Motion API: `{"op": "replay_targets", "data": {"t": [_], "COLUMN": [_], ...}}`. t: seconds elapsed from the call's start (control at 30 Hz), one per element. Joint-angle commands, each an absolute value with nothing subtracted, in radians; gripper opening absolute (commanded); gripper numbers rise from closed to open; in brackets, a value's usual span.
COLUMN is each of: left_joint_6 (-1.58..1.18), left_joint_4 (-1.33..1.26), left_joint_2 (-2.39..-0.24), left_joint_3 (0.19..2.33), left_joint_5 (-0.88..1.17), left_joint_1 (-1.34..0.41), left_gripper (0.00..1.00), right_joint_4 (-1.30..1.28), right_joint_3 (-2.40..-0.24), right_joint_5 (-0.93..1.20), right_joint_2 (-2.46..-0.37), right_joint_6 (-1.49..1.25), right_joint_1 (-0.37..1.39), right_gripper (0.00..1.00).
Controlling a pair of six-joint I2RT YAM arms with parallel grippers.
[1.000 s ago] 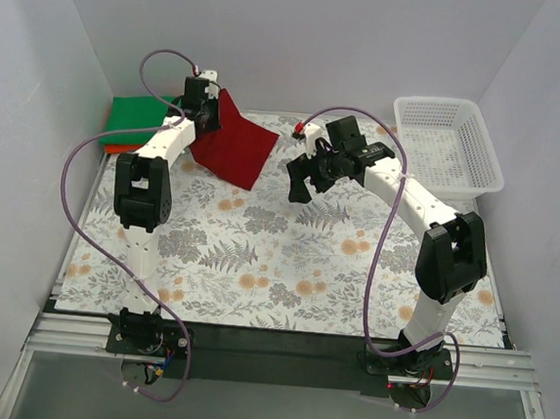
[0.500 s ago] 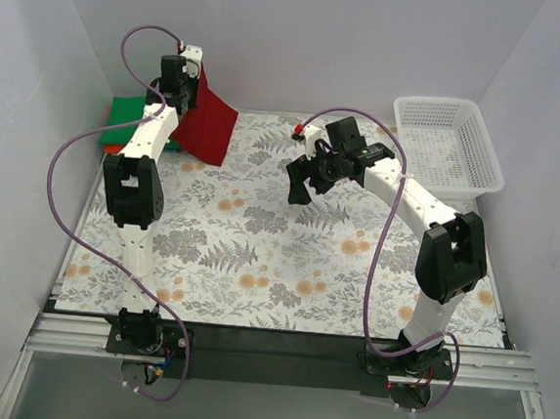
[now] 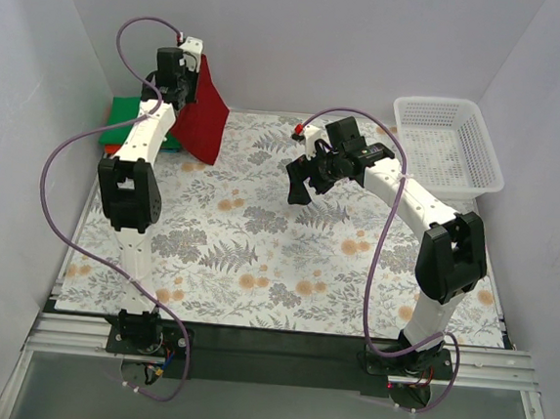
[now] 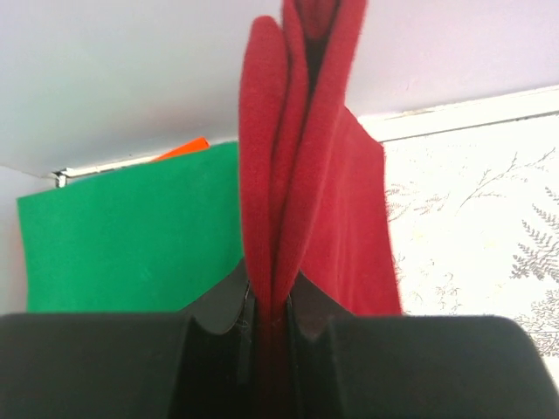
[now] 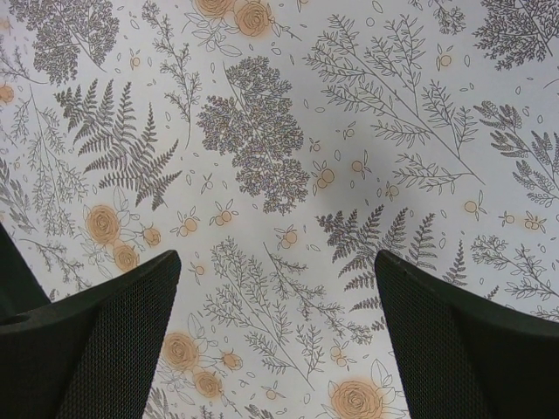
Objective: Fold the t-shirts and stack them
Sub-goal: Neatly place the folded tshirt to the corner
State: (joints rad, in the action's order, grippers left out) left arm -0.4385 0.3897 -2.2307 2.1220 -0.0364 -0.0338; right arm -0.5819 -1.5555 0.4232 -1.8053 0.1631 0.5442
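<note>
While the green shirt [image 4: 131,227] lies folded on the orange shirt [image 4: 183,147] at the far left corner of the table [image 3: 256,256], the dark red shirt [image 3: 202,114] hangs folded from the left gripper [image 4: 269,305], pinched tight, just beside that pile. Laying it on top looks like the last step. The right gripper [image 5: 275,297] hovers spread wide, empty.

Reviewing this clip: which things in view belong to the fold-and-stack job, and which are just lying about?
Part of the job: dark red cloth t-shirt, pinched between the left fingers; folded bright green cloth t-shirt; orange cloth t-shirt, edge showing beneath it.
Just lying about: white plastic lattice basket; floral-patterned table cover.
</note>
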Motion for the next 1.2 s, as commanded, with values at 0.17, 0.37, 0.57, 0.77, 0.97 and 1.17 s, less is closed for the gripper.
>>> {"op": "replay_targets", "data": {"t": [0.17, 0.37, 0.57, 0.77, 0.97, 1.17], "left_joint_6": [-0.411, -0.417, -0.408, -0.393, -0.379, -0.354], "left_joint_4": [0.377, 0.403, 0.408, 0.417, 0.417, 0.417], "left_joint_2": [-2.077, -2.057, -2.039, -2.04, -2.051, -2.082], "left_joint_3": [2.175, 2.201, 2.212, 2.218, 2.212, 2.217], "left_joint_5": [-0.028, -0.023, -0.018, -0.023, -0.025, -0.023], "left_joint_1": [-0.031, -0.031, -0.031, -0.029, -0.009, 0.037], "left_gripper": [0.0, 0.0, 0.0, 0.0, 0.0, 0.0], "right_joint_4": [-0.586, -0.589, -0.591, -0.595, -0.6, -0.6], "right_joint_3": [-1.586, -1.588, -1.595, -1.611, -1.62, -1.615], "right_joint_5": [0.454, 0.457, 0.465, 0.462, 0.463, 0.466], "right_joint_2": [-1.804, -1.812, -1.822, -1.839, -1.851, -1.858], "right_joint_6": [0.164, 0.164, 0.16, 0.155, 0.155, 0.155], "right_joint_1": [0.541, 0.541, 0.541, 0.541, 0.54, 0.541], "right_gripper": [0.99, 0.98, 0.98, 0.98, 0.98, 0.98]}}
